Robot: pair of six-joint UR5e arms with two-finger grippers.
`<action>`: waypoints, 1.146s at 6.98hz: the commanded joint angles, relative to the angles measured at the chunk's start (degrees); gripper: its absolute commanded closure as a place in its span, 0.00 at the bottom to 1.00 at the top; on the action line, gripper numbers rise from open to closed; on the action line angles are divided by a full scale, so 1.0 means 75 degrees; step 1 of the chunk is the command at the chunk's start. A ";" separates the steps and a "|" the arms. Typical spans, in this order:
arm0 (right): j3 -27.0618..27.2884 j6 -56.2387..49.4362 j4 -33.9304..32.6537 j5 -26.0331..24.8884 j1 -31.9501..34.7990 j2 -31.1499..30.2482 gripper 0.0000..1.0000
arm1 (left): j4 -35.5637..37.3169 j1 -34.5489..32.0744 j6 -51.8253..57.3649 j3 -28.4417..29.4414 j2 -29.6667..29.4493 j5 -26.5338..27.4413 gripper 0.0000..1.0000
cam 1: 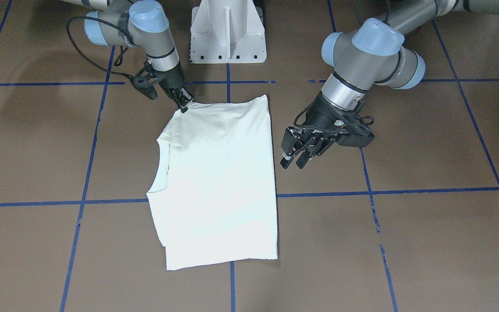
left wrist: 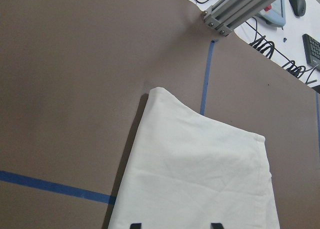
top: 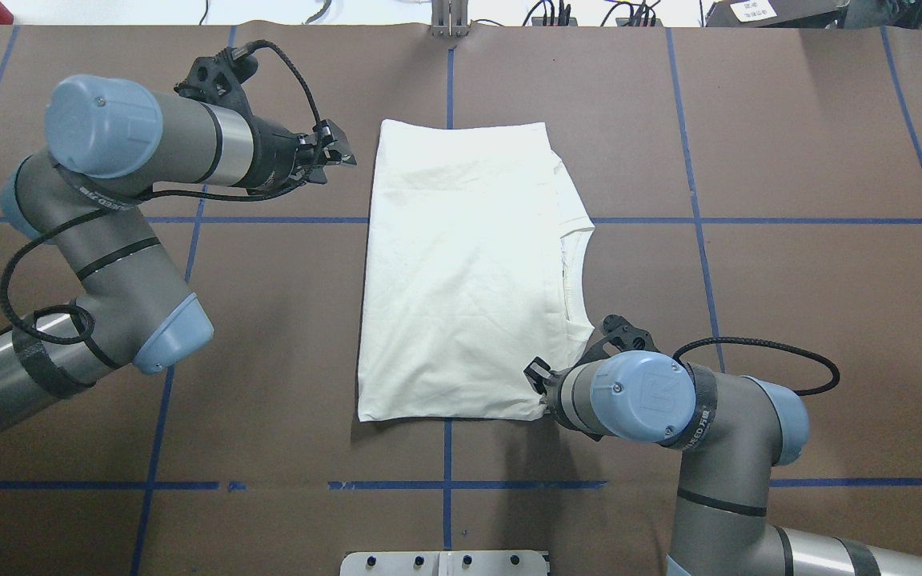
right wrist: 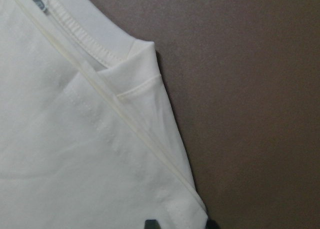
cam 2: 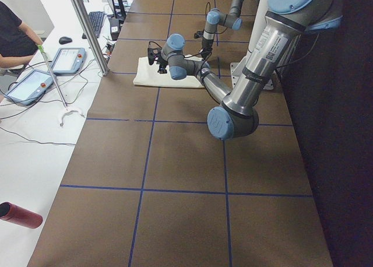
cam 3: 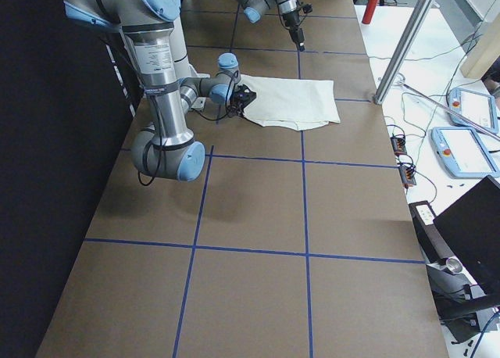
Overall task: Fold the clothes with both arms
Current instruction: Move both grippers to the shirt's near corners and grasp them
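The cream shirt [cam 1: 219,173] lies folded flat into a tall rectangle on the brown table, with its ribbed collar [top: 577,264] toward my right side and no print showing. My left gripper [cam 1: 295,158] is open and empty. It hovers just off the shirt's far left edge [top: 337,156]. In the left wrist view its tips [left wrist: 175,225] are wide apart in front of the shirt's body. My right gripper [cam 1: 184,104] is down at the shirt's near right shoulder corner [top: 539,380]. In the right wrist view its tips [right wrist: 180,224] are closed on that corner [right wrist: 197,204].
The white metal pedestal [cam 1: 228,32] stands at the robot's edge just behind the shirt. Blue tape lines [top: 693,220] grid the table. An aluminium post [cam 2: 87,28], tablets [cam 2: 67,60] and a seated person [cam 2: 11,34] are beyond the far edge.
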 commanded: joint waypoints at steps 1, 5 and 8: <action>0.0188 -0.0012 0.0013 0.0035 0.0048 0.0005 1.00 | 0.0000 -0.0006 0.0000 -0.0102 0.0143 -0.0012 0.45; 0.0740 -0.0023 0.0036 0.0070 0.0048 -0.0440 1.00 | 0.0872 0.2141 -0.2025 -0.1426 0.1094 0.1782 0.43; 0.0717 -0.0047 0.0048 0.0059 0.0048 -0.0452 1.00 | 0.1442 0.3577 -0.2660 -0.1275 0.1129 0.2507 0.42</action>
